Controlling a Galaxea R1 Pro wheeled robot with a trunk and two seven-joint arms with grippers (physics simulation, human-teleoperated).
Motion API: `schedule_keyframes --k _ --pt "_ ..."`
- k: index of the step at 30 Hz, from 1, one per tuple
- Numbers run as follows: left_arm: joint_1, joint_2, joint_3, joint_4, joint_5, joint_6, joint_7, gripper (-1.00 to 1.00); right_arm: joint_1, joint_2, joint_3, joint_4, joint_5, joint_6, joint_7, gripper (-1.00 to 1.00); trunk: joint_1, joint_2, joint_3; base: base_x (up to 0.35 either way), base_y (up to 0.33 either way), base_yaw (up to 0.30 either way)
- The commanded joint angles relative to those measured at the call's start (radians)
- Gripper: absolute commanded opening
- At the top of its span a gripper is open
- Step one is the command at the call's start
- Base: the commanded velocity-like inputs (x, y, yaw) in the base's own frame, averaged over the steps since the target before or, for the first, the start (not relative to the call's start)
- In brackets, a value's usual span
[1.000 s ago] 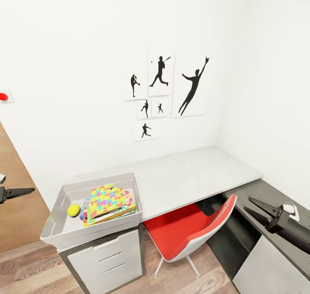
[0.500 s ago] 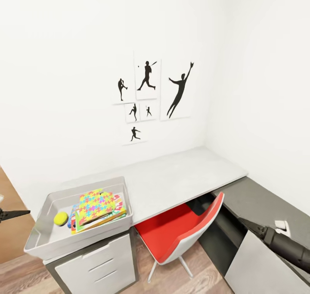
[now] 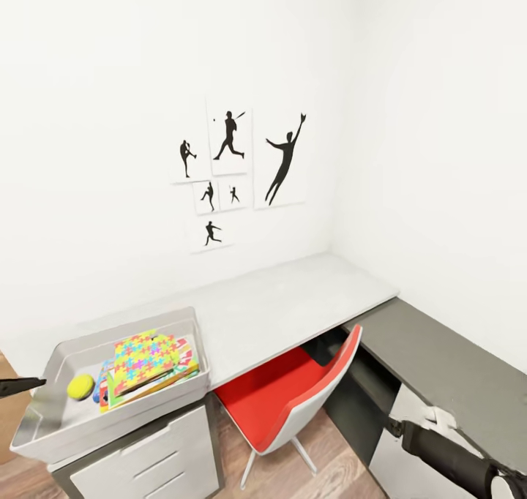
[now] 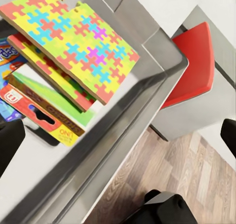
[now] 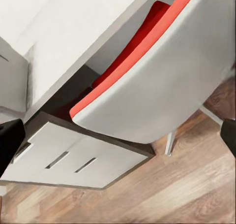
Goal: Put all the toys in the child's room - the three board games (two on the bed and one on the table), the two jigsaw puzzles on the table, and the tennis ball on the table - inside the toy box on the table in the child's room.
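The toy box (image 3: 110, 429) stands on the left end of the table (image 3: 293, 301). Inside it a jigsaw puzzle (image 3: 143, 353) lies on top of a stack, with board games (image 3: 157, 380) beneath and the tennis ball (image 3: 80, 387) beside them. In the left wrist view the top jigsaw puzzle (image 4: 73, 42) covers a second one (image 4: 54, 74) and a green-yellow-red board game (image 4: 49, 115). My left gripper (image 4: 118, 140) is open above the toy box's rim (image 4: 123, 115), and its tip (image 3: 18, 387) pokes in at the left edge. My right gripper (image 5: 118, 138) is open, holding nothing.
A red and white chair (image 3: 293, 404) is tucked under the table. White drawers (image 3: 146, 462) sit below the toy box. A lower dark-grey section (image 3: 446, 360) joins the table at the right, above my right arm (image 3: 446, 455). Silhouette pictures (image 3: 234, 162) hang on the wall.
The camera has turned, so the whole scene slid left and down in the picture. My right arm has sunk toward the bottom right corner. The toys in the box lie as before.
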Motion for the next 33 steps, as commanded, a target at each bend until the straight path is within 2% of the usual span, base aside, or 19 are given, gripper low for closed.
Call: schedule_keyframes --k 1,5,11,25,33 --pt "-0.001 0.0 0.006 0.002 -0.007 0.008 -0.006 1.0 -0.001 0.011 0.006 0.014 0.025 -0.01 0.001 1.0 0.001 -0.002 -0.001 0.0 0.0 -0.164" --pt "-0.001 0.001 0.006 0.008 -0.007 0.003 -0.014 1.0 -0.001 0.054 0.035 0.071 0.108 -0.074 -0.001 1.0 0.001 -0.002 0.005 0.0 0.0 -0.162" --pt "-0.002 0.002 0.009 0.01 -0.005 0.004 -0.014 1.0 -0.001 0.092 0.056 0.128 0.157 -0.163 0.007 1.0 0.001 -0.002 0.012 0.0 0.006 -0.105" --pt "-0.002 0.003 0.016 0.004 0.001 0.016 -0.014 1.0 -0.001 0.103 0.062 0.146 0.166 -0.196 0.011 1.0 0.001 -0.002 0.014 -0.002 0.052 -0.015" --pt "-0.002 0.004 0.018 0.002 0.001 0.018 -0.014 1.0 -0.001 0.103 0.061 0.147 0.166 -0.205 0.01 1.0 0.001 -0.002 0.014 -0.071 0.146 -0.011"
